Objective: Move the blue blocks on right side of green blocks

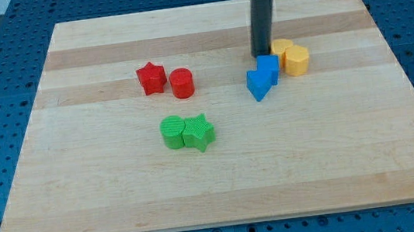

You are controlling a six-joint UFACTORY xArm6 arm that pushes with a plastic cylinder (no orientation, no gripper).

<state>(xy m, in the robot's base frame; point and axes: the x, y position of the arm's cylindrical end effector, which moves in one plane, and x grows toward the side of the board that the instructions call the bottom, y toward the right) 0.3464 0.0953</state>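
Two blue blocks sit together right of the board's middle: a blue cube (269, 69) and a blue wedge-like block (258, 85) touching its lower left. Two green blocks lie below the middle: a green cylinder (173, 131) and a green star (199, 132), touching each other. My tip (261, 53) stands just above the blue cube, close to its top edge, with the dark rod rising straight up. The blue blocks lie up and to the right of the green pair.
Two yellow blocks (291, 56) sit just right of the blue cube. A red star (151, 78) and a red cylinder (181, 83) sit left of the middle. The wooden board (85, 208) lies on a blue perforated table.
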